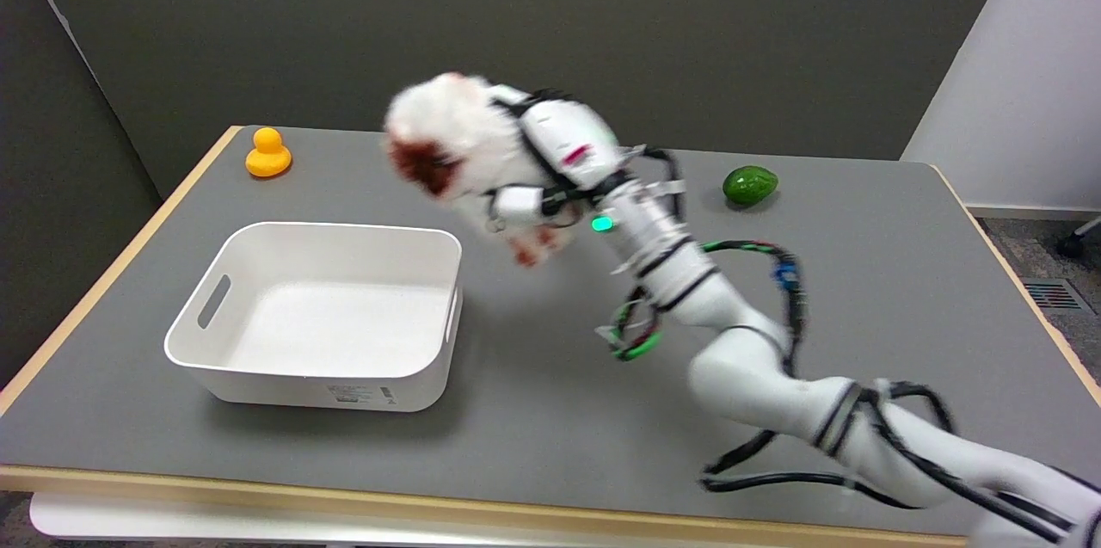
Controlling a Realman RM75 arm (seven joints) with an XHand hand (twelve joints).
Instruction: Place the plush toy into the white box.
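Note:
A white plush toy with reddish-brown patches hangs in the air, blurred, above the table and just right of the white box's far right corner. My right hand grips it from the right side, fingers wrapped around its body. The white box stands on the left half of the grey table, open at the top and with nothing inside; a handle slot shows in its left wall.
A yellow rubber duck sits at the table's far left corner. A green avocado-like object lies at the far right. The table has a light wooden edge; cables loop off my right arm.

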